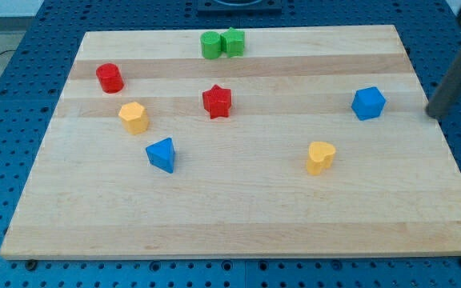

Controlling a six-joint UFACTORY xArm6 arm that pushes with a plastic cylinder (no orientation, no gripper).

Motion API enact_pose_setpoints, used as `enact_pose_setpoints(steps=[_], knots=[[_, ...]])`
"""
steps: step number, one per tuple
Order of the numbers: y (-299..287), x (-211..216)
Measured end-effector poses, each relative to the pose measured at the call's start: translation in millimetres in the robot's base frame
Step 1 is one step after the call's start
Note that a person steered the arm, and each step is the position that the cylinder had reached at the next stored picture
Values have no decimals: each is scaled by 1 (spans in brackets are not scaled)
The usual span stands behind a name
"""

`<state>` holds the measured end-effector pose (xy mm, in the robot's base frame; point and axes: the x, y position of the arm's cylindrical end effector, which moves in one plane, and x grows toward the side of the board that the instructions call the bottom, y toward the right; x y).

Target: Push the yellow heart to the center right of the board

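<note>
Wooden surface (238, 216) carries 8 blocks you can see. Your rod's tip (434, 114) sits at the view's right edge, right of the blue block (368, 103); no gripper shows. The yellow heart (320, 157) lies lower, well left of the tip, below-left of that blue block.

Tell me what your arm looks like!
You only see a bit of me at the view's right edge: a straight, dark, round rod with a pale part above it at the top corner. My tip is its plain blunt end. No cables or markings show.
</note>
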<state>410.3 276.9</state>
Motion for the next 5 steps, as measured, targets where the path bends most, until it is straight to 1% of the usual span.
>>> enact_pose_setpoints(steps=[1,2,3,4,5], knots=[[-60,-20],[-137,-46],[-215,-60],[-187,-68],[-100,-78]])
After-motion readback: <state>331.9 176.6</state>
